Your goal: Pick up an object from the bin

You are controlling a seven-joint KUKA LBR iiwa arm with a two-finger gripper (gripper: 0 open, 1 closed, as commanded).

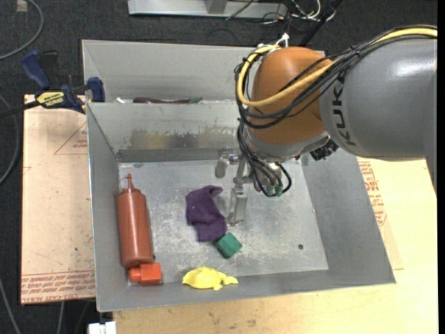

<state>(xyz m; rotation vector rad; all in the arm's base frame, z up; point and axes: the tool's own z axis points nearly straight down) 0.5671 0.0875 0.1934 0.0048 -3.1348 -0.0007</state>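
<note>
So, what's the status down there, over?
End effector beside purple cloth, mid-bin. Green block close by. Bottle and yellow thing well aside.

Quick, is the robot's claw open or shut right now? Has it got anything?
Gripper: it cannot be told whether it is open or shut. It hangs just to the right of the purple cloth, near the green block.

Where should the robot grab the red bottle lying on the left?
Probably across the middle of the red bottle, coming from above. It lies flat, long and evenly round there, so its narrow width should be easy to pinch.
</note>
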